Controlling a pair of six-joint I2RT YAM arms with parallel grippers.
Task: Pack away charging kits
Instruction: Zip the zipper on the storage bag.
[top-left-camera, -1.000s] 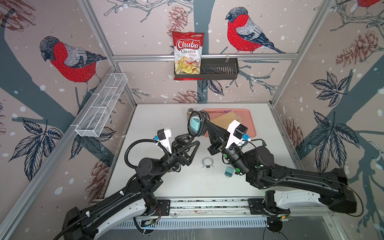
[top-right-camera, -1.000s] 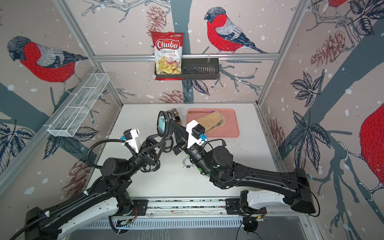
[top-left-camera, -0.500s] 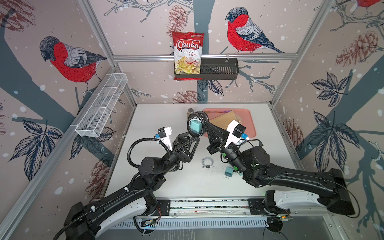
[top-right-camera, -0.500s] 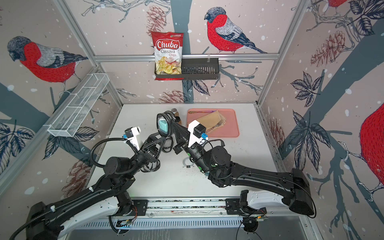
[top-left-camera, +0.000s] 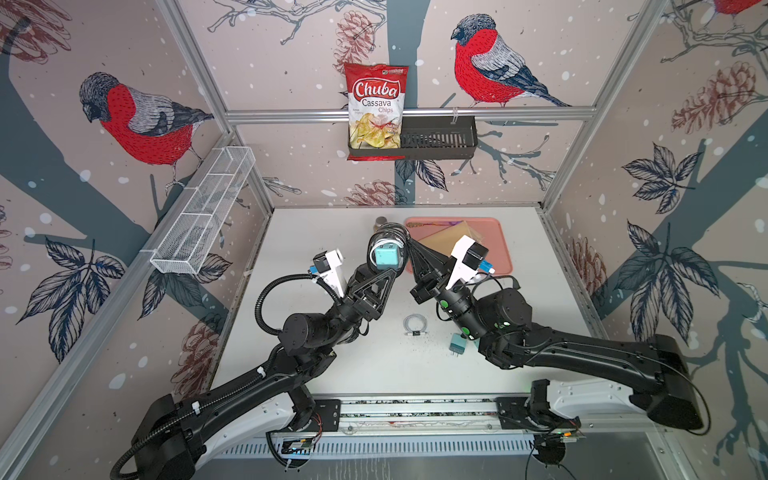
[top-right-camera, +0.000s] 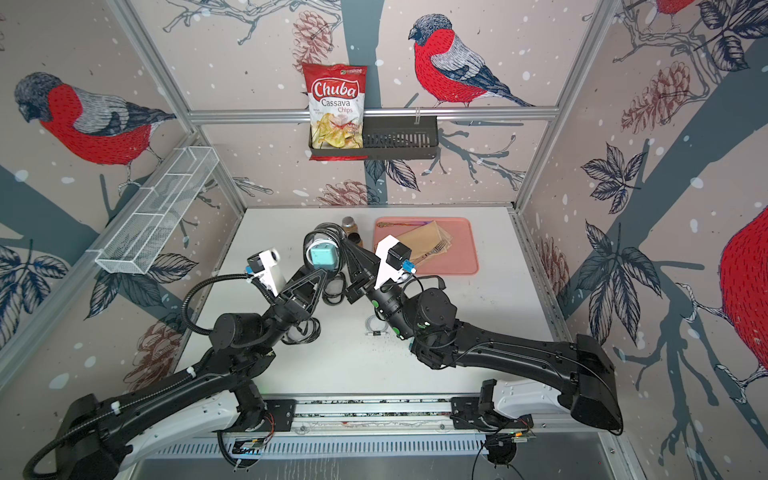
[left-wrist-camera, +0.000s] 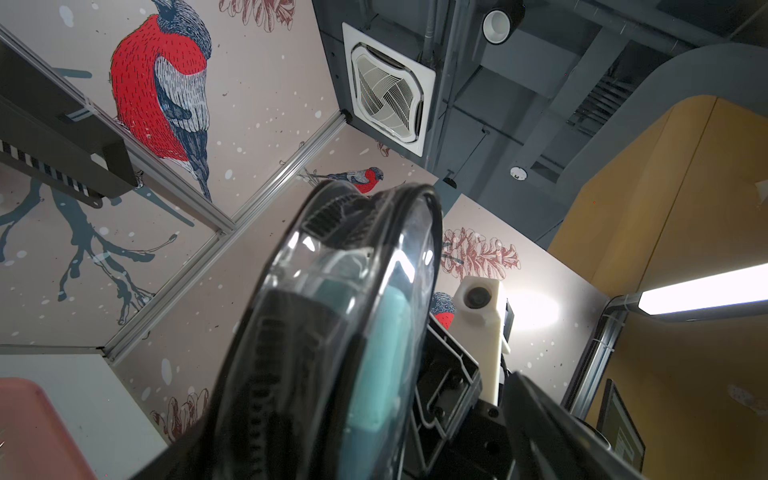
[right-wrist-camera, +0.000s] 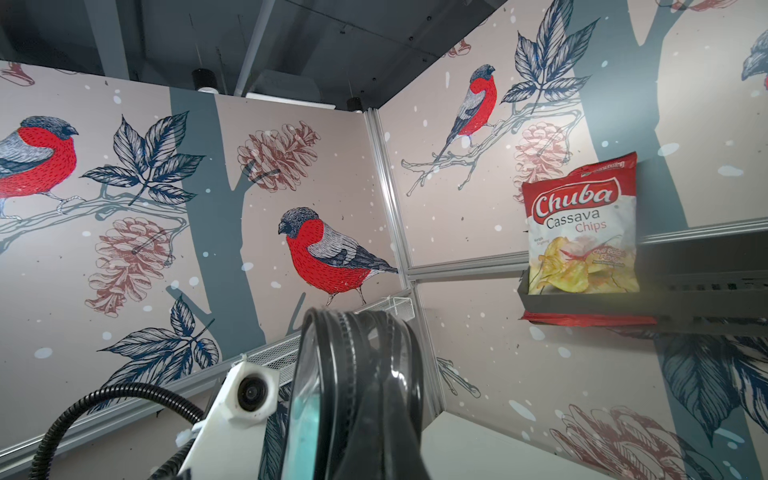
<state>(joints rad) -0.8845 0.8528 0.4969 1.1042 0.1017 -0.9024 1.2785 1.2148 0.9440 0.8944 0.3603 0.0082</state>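
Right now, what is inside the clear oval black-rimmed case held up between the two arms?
Through the clear oval black-rimmed case a teal cube charger shows, with loops of white cable next to it. The charger's prongs and anything behind it are covered.

Both top views are bright and evenly lit, with soft shadows on the worktop (top-left-camera: 332, 232) and straight lines bending at the edges. In the left wrist view a lamp (left-wrist-camera: 702, 293) glares, and the close case (left-wrist-camera: 332, 332) is blurred.
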